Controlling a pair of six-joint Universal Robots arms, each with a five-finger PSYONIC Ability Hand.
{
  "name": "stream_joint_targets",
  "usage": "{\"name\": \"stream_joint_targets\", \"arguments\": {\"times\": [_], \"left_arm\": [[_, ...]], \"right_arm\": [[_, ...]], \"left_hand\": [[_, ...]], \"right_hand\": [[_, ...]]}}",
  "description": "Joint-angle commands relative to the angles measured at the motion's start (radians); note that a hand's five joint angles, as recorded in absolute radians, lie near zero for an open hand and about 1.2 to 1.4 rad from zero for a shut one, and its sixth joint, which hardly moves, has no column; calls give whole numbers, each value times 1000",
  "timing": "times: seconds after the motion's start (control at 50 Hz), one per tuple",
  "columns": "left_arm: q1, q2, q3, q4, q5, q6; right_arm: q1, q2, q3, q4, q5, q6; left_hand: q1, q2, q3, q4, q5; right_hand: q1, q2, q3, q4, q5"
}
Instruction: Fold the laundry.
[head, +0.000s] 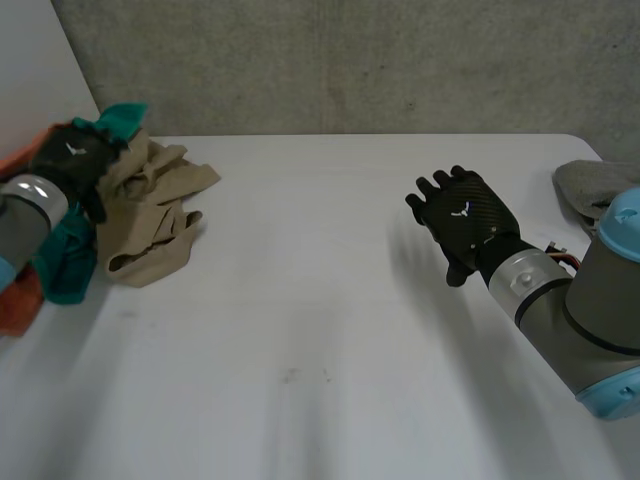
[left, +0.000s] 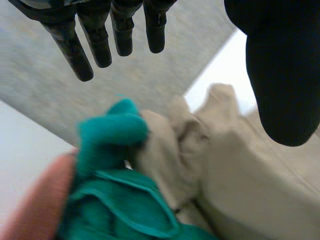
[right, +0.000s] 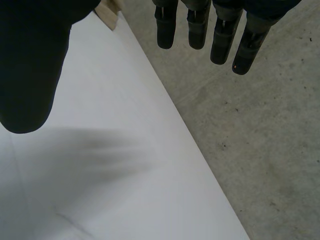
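Head view, left hand: the left hand (head: 72, 155) is over a pile of laundry at its own side of the table (head: 300, 330).
Head view, pile: a crumpled beige garment (head: 150, 215) lies just beside this hand, toward the table's middle. A teal cloth (head: 70, 262) lies under the hand and arm, and an orange cloth (head: 18, 300) lies beyond the arm, at the table's edge.
Head view, right hand: the right hand (head: 462, 222) is raised over bare table, well apart from the pile, fingers loose and holding nothing. A grey cloth (head: 590, 188) lies behind it, near its arm.
Left wrist view, hand state: the left hand (left: 100, 45) is released, with fingers straight and the thumb apart, grasping nothing.
Left wrist view, laundry: the teal cloth (left: 115, 150) bunches below the fingertips, the beige garment (left: 240, 170) is under the thumb, and the orange cloth (left: 37, 200) touches the teal one.
Right wrist view, hand state: the right hand (right: 30, 65) is released, with straight fingers and the thumb wide.
Right wrist view, surroundings: bare table (right: 100, 175) is under the palm, and a grey wall (right: 260, 150) is past the fingertips.
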Motion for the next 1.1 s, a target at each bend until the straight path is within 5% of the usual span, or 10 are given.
{"name": "stream_joint_targets", "arguments": {"times": [0.02, 0.18, 0.42, 0.76, 0.84, 0.94, 1.1], "left_arm": [[23, 95, 17, 26, -13, -65], [95, 43, 62, 15, 0, -60], [29, -34, -14, -3, 150, -54], [-55, -299, 132, -2, 4, 227], [-57, -329, 167, -2, -11, 230], [-81, -321, 174, 15, -28, 218], [-196, -173, 126, 173, -241, 103]], "right_arm": [[3, 2, 4, -1, 3, 3], [3, 37, 5, 2, 6, 2], [1, 74, -6, 1, 4, -1], [1, 90, -6, 1, 3, -3], [1, 91, -6, 1, 3, -3], [1, 96, -7, 1, 4, -3], [0, 93, -12, 1, 6, -3]], "left_hand": [[12, 21, 15, 21, 14], [9, 18, 12, 18, 12], [82, 92, 86, 91, 85], [94, 103, 97, 103, 97], [252, 261, 255, 261, 255], [1172, 1181, 1175, 1181, 1175], [1174, 1183, 1177, 1183, 1177]], "right_hand": [[-28, -46, -41, -59, -60], [-28, -46, -41, -59, -60], [-28, -46, -41, -59, -60], [-28, -46, -41, -59, -60], [-28, -46, -41, -59, -60], [-28, -46, -41, -59, -60], [-28, -46, -41, -59, -60]]}}
